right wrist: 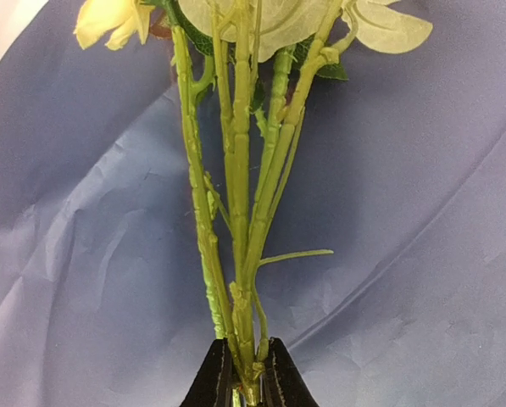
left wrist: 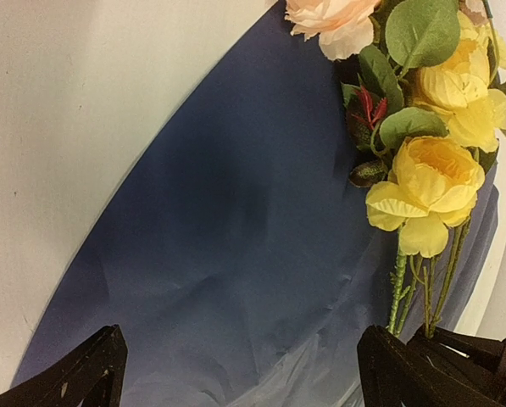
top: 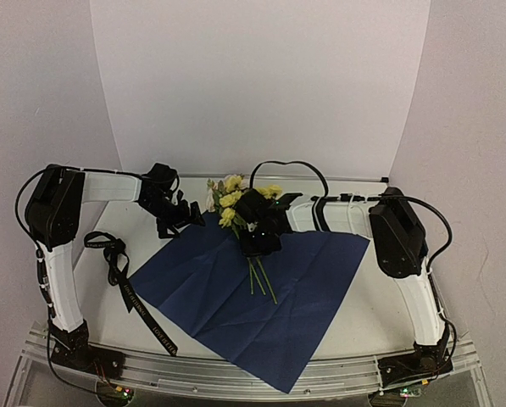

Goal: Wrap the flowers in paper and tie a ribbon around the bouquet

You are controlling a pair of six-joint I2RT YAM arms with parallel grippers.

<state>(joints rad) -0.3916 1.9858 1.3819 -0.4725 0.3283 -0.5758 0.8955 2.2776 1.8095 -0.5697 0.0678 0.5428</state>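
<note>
The paper (top: 261,297) lies flat on the table with its dark navy face up. The flowers (top: 231,202), yellow and pale pink, have their blooms at the paper's far edge and their green stems (top: 261,280) running toward me over the sheet. My right gripper (top: 259,244) is shut on the stems (right wrist: 236,212), which are pinched between its fingertips (right wrist: 246,386) above the paper (right wrist: 405,254). My left gripper (top: 172,216) hangs open over the paper's far-left corner (left wrist: 236,237) with nothing between its fingers (left wrist: 244,373), and the blooms (left wrist: 430,170) are to its right. The black ribbon (top: 121,280) lies left of the paper.
A white backdrop (top: 261,85) rises behind the table. The metal rail (top: 236,377) with both arm bases runs along the near edge, and the paper's near corner hangs over it. The ribbon's loops sit close to the left arm's base link (top: 62,280).
</note>
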